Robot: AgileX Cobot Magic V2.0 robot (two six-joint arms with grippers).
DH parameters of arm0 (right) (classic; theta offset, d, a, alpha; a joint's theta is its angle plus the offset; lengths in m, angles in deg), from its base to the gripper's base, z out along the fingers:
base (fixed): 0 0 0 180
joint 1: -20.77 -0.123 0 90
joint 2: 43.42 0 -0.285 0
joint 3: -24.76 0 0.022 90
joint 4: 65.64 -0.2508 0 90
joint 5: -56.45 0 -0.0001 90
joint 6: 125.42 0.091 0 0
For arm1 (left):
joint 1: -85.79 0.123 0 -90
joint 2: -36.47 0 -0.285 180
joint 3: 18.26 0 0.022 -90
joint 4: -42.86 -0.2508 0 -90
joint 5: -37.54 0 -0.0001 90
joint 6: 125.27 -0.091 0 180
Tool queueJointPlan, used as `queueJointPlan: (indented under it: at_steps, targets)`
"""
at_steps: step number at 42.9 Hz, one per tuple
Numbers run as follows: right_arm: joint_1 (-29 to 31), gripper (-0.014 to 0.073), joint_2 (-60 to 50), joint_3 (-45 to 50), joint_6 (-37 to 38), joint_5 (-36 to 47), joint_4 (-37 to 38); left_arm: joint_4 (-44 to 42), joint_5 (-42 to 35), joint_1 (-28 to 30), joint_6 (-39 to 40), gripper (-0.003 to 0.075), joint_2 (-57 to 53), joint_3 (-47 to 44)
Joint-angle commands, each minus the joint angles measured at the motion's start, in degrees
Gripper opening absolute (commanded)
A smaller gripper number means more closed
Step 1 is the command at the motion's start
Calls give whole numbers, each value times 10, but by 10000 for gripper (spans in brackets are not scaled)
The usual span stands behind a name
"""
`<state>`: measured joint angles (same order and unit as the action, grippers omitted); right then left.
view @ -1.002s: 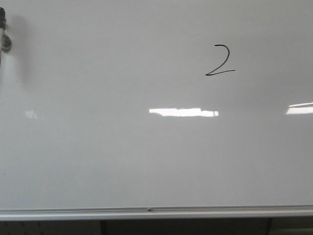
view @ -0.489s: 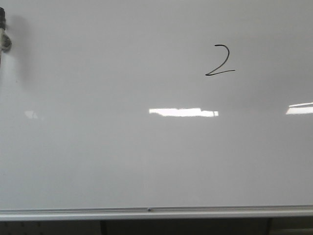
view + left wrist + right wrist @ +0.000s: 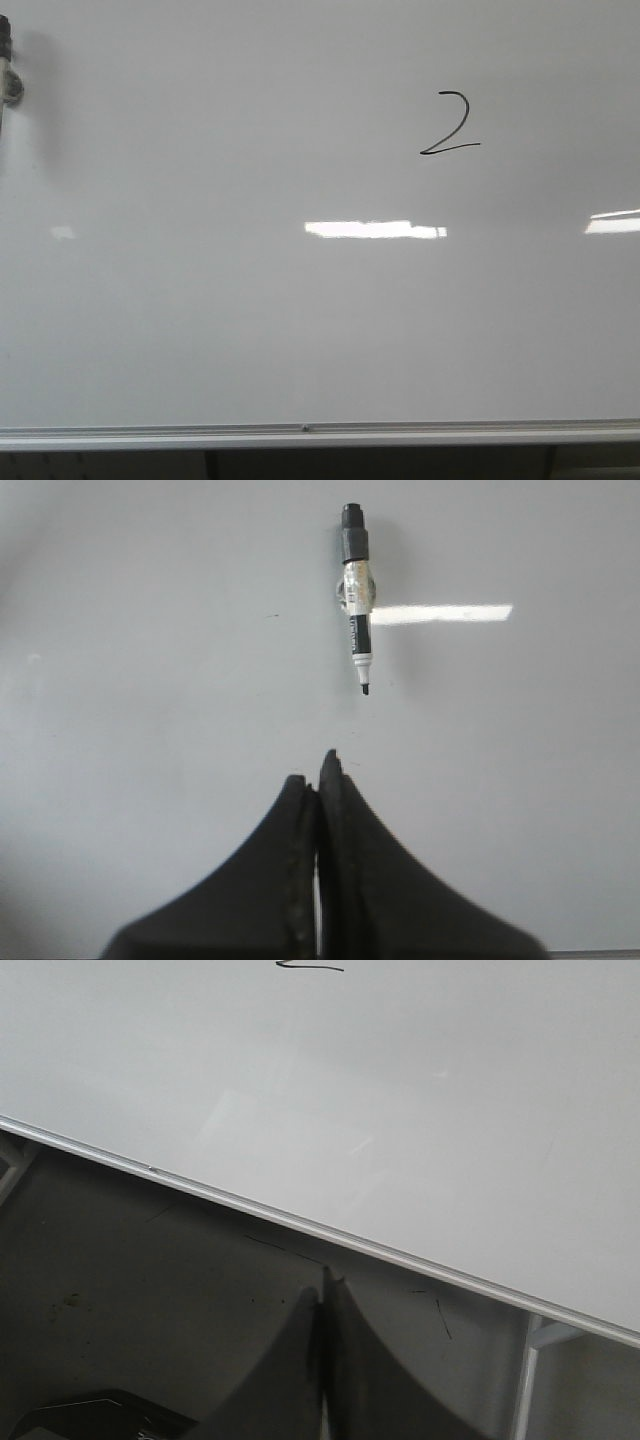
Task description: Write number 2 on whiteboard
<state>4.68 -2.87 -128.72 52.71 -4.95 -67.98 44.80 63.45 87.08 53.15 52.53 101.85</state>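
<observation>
Left wrist view: the left gripper (image 3: 320, 770) is seen with its two black fingers pressed together and nothing between them, held above the whiteboard (image 3: 150, 660). Just beyond the fingertips a marker (image 3: 356, 600) lies flat on the board, uncapped, its tip turned toward the gripper and not touched by it. In the right wrist view the right gripper (image 3: 325, 1285) is likewise closed on nothing, held off the board's near edge over the dark floor beyond the silver frame (image 3: 300, 1225). In the front view the number 2 (image 3: 450, 123) is found complete in the upper right part of the board, with curved top and slanted base stroke, well apart from the marker, of which only an end shows at the far left edge. Against the pictures of the last second almost nothing is altered: the digit, the marker and the reflections are placed as before. The writing is therefore judged finished, and the arms appear settled at rest.
</observation>
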Motion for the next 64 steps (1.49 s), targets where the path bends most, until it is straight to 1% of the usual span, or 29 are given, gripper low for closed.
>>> queueJointPlan:
  at_steps: [1,7,16,19,24,45,53,64]
  targets:
    - [4,-69,2,-13,-3,38,6,7,-105,9,5,-20,-46,-51]
    - [4,-69,2,-13,-3,38,6,7,-181,11,5,-20,-101,-125]
    - [4,-69,2,-13,-3,38,6,7,-302,13,6,-20,-100,-198]
    - [4,-69,2,-13,-3,37,6,7,-275,22,6,-20,-100,-194]
    - [4,-69,2,-13,-3,37,6,7,-272,32,6,-20,-100,-196]
    - [4,-69,2,-13,-3,37,6,7,-272,32,6,-20,-100,-196]
    - [4,-69,2,-13,-3,37,6,7,-272,4,6,-20,-100,-196]
    - [4,-69,2,-13,-3,37,6,7,-272,4,6,-20,-100,-196]
